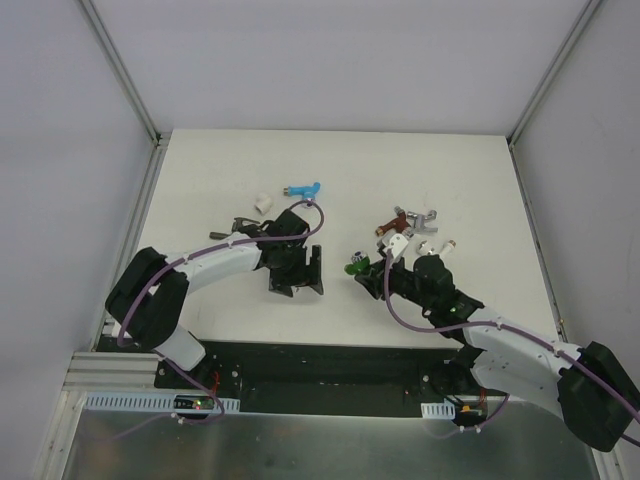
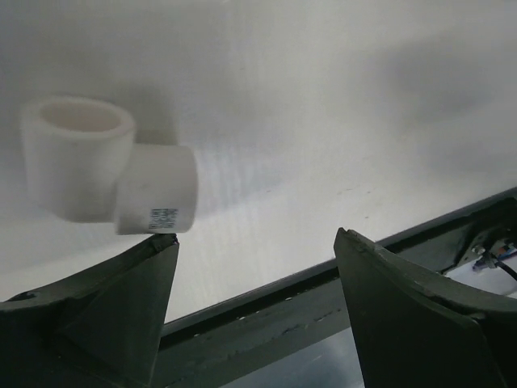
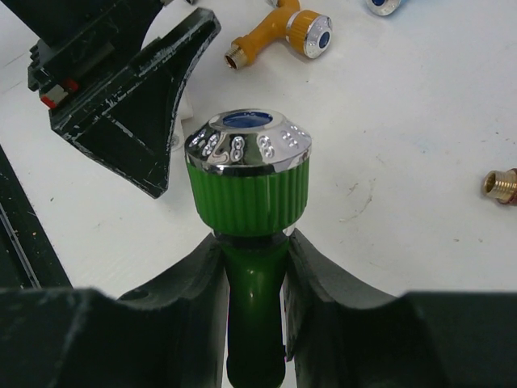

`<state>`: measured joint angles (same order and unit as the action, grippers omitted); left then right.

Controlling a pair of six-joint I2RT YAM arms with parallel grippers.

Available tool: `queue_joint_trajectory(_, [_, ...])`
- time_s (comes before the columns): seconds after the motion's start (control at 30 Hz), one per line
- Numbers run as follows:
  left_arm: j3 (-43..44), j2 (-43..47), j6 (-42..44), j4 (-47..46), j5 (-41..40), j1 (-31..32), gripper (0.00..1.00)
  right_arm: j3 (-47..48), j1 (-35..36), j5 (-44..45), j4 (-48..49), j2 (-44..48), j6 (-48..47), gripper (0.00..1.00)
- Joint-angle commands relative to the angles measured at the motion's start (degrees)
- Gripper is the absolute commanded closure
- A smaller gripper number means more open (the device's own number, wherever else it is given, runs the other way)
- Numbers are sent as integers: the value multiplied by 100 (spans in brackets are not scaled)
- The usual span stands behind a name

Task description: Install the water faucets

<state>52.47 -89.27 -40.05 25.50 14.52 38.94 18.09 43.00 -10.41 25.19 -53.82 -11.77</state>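
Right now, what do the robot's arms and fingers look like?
The left arm and right arm match: white links, black joints, bulky black housings near the base, and a purple cable running alongside each. The fingers are black and wedge-shaped, and their edges are scratched pale.

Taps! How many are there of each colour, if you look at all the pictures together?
green tap: 1, gripped in the right hand
blue tap: 1
orange tap: 1
dark grey tap: 1
reddish-brown tap: 1
silver tap: 1
white tap: 1
Total: 7
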Motion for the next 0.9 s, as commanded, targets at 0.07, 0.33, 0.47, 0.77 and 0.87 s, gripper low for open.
queue_joint_trajectory(0.07, [186,594,-108,-335,-132,158,18,-42,33,119,408,232,-141,100])
queue_joint_trajectory(0.33, [-18,1273,498,464,-890,-579,25,-51,41,48,355,250,-159,100])
queue_joint_trajectory(0.47, [70,913,955,535,-802,-730,25,-51,33,-66,355,249,-159,100])
queue_joint_trajectory(0.77, [650,122,692,509,-1100,-826,24,-51,33,-110,311,206,-115,100])
queue_joint_trajectory(0.87, [826,-107,569,474,-1215,-844,28,-42,33,-136,311,188,-71,100])
